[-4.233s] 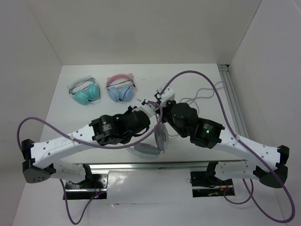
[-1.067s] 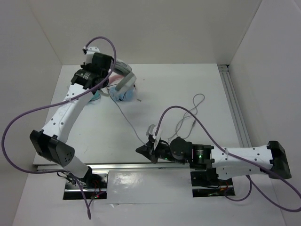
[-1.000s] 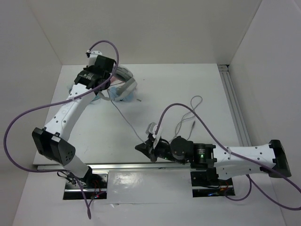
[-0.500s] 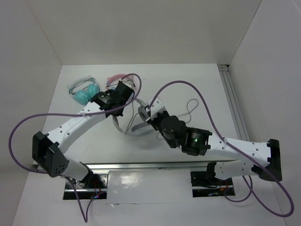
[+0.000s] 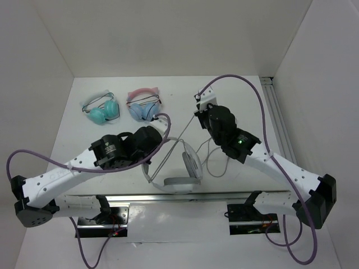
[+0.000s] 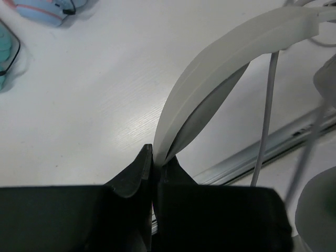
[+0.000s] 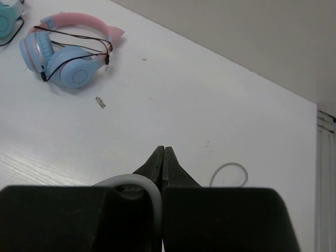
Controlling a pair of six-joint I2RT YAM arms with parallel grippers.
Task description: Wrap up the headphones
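White-and-grey headphones [image 5: 180,183] are low in the middle of the top view, just above the metal rail [image 5: 129,197] at the near table edge. The ear cups are toward the lower right and the headband [image 6: 220,58] arches up to the left.

Left gripper [image 6: 156,160]: jaws nearly closed, pinching the middle of the headband. In the left wrist view the band rises from between the fingers toward the upper right of the frame.

Thin grey cable [image 5: 176,143] runs taut in a straight diagonal from the lower left of the headphones up to the right gripper [image 7: 164,157], near upper centre of the top view. Right jaws are pressed together. A grey strand curves in at their base in the wrist view, so I log them as closed on the cable. Slack loops of it lie on the white table [image 5: 241,95] right of the ear cups.

Teal pair [image 5: 101,112] and pink-and-blue cat-ear pair [image 5: 143,106] lie side by side at upper left, well apart from both grippers.
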